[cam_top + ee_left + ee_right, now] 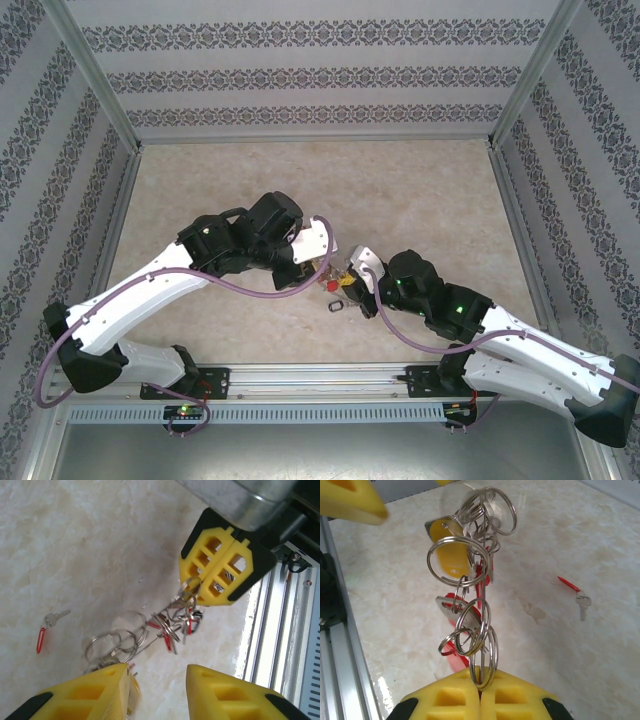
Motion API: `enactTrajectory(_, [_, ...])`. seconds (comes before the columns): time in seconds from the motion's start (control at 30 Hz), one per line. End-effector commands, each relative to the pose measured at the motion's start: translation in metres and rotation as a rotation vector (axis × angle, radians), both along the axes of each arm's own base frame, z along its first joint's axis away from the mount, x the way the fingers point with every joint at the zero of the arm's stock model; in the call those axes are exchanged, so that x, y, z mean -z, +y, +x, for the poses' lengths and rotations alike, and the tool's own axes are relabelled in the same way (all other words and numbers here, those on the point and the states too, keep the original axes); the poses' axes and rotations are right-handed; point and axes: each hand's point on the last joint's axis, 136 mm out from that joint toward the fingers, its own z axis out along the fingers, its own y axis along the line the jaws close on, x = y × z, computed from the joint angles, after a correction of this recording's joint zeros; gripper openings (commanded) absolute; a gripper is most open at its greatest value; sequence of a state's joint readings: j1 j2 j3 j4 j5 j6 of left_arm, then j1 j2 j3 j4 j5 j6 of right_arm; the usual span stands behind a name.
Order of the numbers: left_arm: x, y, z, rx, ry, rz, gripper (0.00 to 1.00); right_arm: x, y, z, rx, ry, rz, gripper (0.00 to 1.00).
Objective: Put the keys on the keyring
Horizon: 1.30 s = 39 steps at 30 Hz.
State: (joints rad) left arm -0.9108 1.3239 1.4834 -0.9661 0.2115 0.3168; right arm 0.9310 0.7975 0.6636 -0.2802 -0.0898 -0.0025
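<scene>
My right gripper is shut on the keyring, a thin grey wire loop that rises from between its yellow fingers. Several keys with red and yellow tags and small split rings hang bunched on it. In the left wrist view the same bunch of keys trails from the right gripper above the table. My left gripper stands open just short of the bunch, nothing between its fingers, a yellow tag beside the left finger. One loose red-tagged key lies apart on the table. From above, both grippers meet at the bunch.
The marble-patterned table is walled by patterned panels on three sides. A metal rail with the arm bases runs along the near edge, close behind the grippers. A small dark item hangs from the bunch.
</scene>
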Motion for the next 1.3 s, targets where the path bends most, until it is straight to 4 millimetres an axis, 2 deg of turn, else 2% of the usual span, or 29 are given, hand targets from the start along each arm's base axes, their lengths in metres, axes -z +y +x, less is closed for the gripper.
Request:
enactTrajectory(0.0, [-0.004, 0.007, -0.011, -0.008, 0.017, -0.004, 0.36, -0.035, 0.000, 0.015, 0.058, -0.077, 0.088, 0.00])
enactTrajectory(0.3, [-0.009, -0.011, -0.022, 0.076, 0.076, -0.056, 0.32, -0.038, 0.002, 0.012, 0.042, -0.080, 0.097, 0.00])
enactTrajectory(0.4, [-0.006, -0.015, -0.018, 0.079, 0.065, -0.053, 0.33, -0.039, 0.004, 0.011, 0.025, -0.078, 0.102, 0.00])
enactTrajectory(0.53, [-0.012, -0.019, -0.006, 0.078, -0.003, -0.064, 0.42, -0.037, 0.007, 0.008, 0.005, -0.071, 0.106, 0.00])
enactTrajectory(0.63, [-0.016, -0.024, 0.002, 0.086, -0.033, -0.060, 0.42, -0.038, 0.008, 0.008, 0.001, -0.071, 0.108, 0.00])
enactTrajectory(0.9, [-0.012, -0.030, 0.018, 0.096, -0.010, -0.030, 0.37, -0.034, 0.007, 0.006, -0.008, -0.064, 0.096, 0.00])
enactTrajectory(1.1, [-0.004, -0.031, 0.022, 0.093, 0.011, -0.010, 0.36, -0.034, 0.006, 0.004, -0.015, -0.073, 0.098, 0.00])
enactTrajectory(1.27, [0.005, -0.030, 0.020, 0.096, 0.047, 0.022, 0.30, -0.033, 0.003, 0.005, -0.004, -0.080, 0.093, 0.00])
